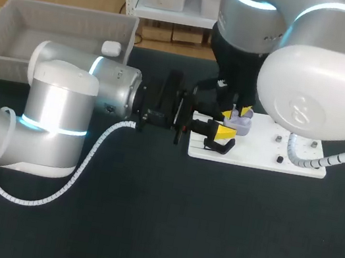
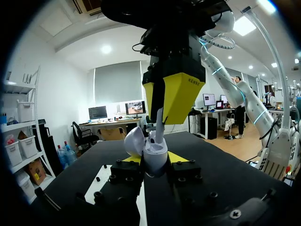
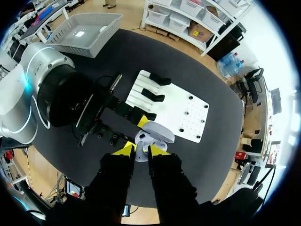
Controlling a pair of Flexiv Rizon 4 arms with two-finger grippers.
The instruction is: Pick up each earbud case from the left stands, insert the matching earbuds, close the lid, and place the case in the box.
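A pale lavender earbud case (image 2: 155, 153) stands upright with its lid (image 2: 134, 140) swung open. My left gripper (image 2: 155, 159) is shut on its body from both sides, holding it just above the white stand board (image 1: 262, 151). From above, my right gripper (image 2: 162, 110) points straight down over the open case, shut on a white earbud (image 2: 159, 125) whose lower end sits at the case's mouth. In the right wrist view the open case (image 3: 157, 134) lies just ahead of the right gripper (image 3: 141, 150), with the left gripper's yellow fingertip (image 3: 143, 121) beside it.
Three black stands (image 3: 160, 79) sit at the board's left end. A grey box (image 1: 55, 35) at the table's far left holds a closed white case (image 1: 110, 48). Both arms crowd together over the board.
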